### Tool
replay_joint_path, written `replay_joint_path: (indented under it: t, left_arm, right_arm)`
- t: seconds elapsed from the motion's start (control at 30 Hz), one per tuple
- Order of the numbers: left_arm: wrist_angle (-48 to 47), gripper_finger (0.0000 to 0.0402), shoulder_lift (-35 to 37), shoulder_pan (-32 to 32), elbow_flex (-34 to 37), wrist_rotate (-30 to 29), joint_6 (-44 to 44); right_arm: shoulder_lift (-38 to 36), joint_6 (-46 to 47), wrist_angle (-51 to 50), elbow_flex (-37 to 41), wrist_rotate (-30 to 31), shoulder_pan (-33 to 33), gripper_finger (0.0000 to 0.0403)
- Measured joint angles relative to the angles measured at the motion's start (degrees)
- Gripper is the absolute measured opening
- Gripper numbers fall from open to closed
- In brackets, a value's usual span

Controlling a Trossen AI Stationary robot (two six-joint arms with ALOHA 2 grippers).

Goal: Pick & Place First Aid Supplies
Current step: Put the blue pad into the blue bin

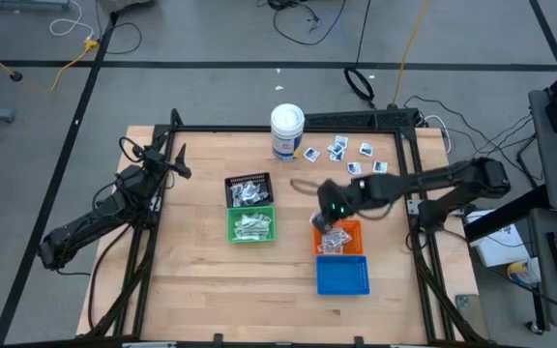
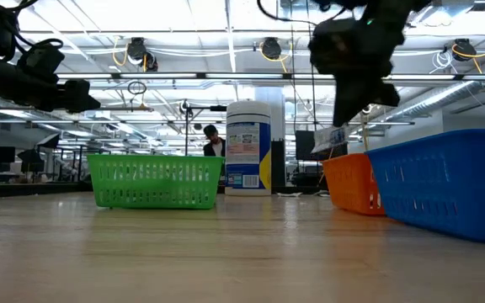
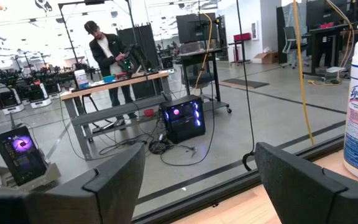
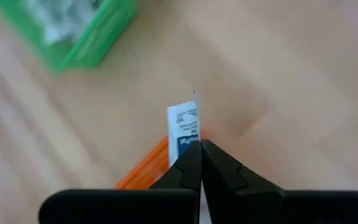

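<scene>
1 right gripper point(image 1: 331, 224) is hanging directly above the orange plastic basket point(image 1: 348, 235), its jaws pinched on a small white packet with blue print point(image 4: 184, 129) that is standing upright beyond the fingertips. Left gripper point(image 3: 197, 180) is waiting spread and empty, well apart. Basket interior is partly hidden by the arm.

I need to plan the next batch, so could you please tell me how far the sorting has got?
Done: packets already lie in the black basket, green basket and orange basket. In hand: the right gripper, fingers shut on a white packet, hangs over the orange basket. Left: several loose packets near the canister. The blue basket looks empty. The left gripper waits, open.
</scene>
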State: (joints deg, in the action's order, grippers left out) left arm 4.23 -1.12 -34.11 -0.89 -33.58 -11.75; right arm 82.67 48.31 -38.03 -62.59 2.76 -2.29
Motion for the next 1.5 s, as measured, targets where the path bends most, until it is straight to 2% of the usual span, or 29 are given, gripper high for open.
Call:
replay_joint_path:
  t: [0.4,0.67,1.07,1.37,1.5]
  left_arm:
    - [0.0,0.0305,0.02,0.01,0.0,0.0,0.0]
    - [0.0,0.0306,0.0,0.01,0.0,0.0,0.0]
    - [0.0,0.0306,0.02,0.02,0.0,0.0,0.0]
    - [0.0,0.0305,0.0,0.02,0.0,0.0,0.0]
    - [0.0,0.0306,0.01,0.0,0.0,0.0,0.0]
  right_arm:
    - [-1.08,5.52,-0.21,-0.03,-0.09,-19.77,0.0]
    - [-1.27,6.56,-0.27,-0.02,0.04,-27.87,0.0]
    - [4.83,0.45,-1.92,-0.02,2.03,-31.33,0.0]
    - [5.27,0.27,-2.44,1.37,3.15,-31.54,0.0001]
    - [5.27,2.37,-2.45,2.5,3.09,-31.54,0.0014]
